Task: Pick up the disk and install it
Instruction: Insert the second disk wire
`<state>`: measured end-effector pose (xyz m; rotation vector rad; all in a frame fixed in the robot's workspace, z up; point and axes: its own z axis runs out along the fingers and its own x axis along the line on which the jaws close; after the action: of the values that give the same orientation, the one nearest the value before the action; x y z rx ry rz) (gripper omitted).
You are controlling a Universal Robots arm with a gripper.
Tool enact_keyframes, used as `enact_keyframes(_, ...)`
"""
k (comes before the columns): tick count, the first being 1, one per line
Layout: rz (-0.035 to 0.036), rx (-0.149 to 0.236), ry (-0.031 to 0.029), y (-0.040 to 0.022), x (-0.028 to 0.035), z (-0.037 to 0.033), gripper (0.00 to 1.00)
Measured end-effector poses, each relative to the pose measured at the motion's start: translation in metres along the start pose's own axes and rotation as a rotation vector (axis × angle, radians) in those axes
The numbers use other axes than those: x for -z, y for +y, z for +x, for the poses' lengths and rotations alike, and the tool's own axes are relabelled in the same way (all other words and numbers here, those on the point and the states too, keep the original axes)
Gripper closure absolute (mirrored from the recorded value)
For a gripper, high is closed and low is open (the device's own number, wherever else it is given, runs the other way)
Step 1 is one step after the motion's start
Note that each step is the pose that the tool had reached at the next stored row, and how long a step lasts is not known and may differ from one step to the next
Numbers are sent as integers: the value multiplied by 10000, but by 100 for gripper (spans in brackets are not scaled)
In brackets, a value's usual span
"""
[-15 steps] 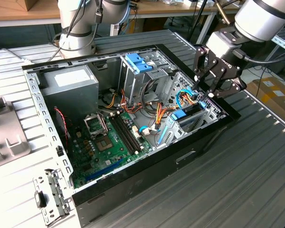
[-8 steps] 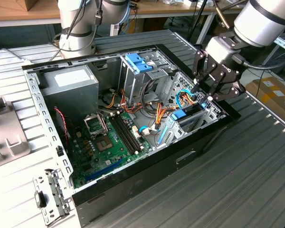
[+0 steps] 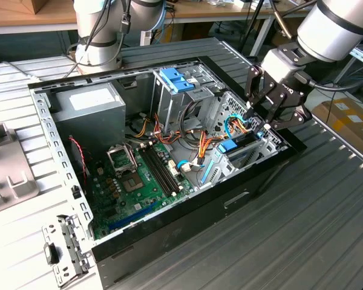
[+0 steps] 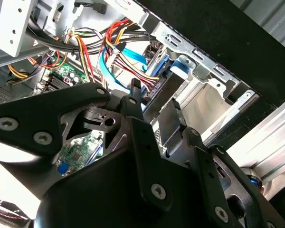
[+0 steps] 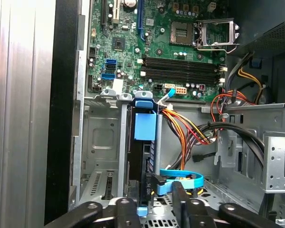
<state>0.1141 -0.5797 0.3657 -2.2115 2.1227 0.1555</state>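
Installation step: the gripper (image 3: pixel 261 116) hung over the disk (image 5: pixel 144 142) (seated upright in its bay (image 5: pixel 102 142)), fingers parted, gripping nothing; remaining work looked like seating it fully.

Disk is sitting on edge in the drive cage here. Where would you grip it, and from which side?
Probably the exposed blue-railed edge, pinched across its two flat faces, coming straight down through the open case. The disk stands on edge in the cage, whose walls cover its faces deeper in, and cables crowd one side.
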Motion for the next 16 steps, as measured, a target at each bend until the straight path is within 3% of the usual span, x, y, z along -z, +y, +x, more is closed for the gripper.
enact_keyframes(1, 0, 0, 1, 0, 0, 0, 66)
enact_keyframes(4, 0, 1, 6, 0, 0, 0, 72)
enact_keyframes(6, 0, 0, 10, 0, 0, 0, 84)
enact_keyframes(10, 1, -2, 17, 7, 0, 2, 84)
enact_keyframes(16, 0, 0, 13, 78, -34, 22, 84)
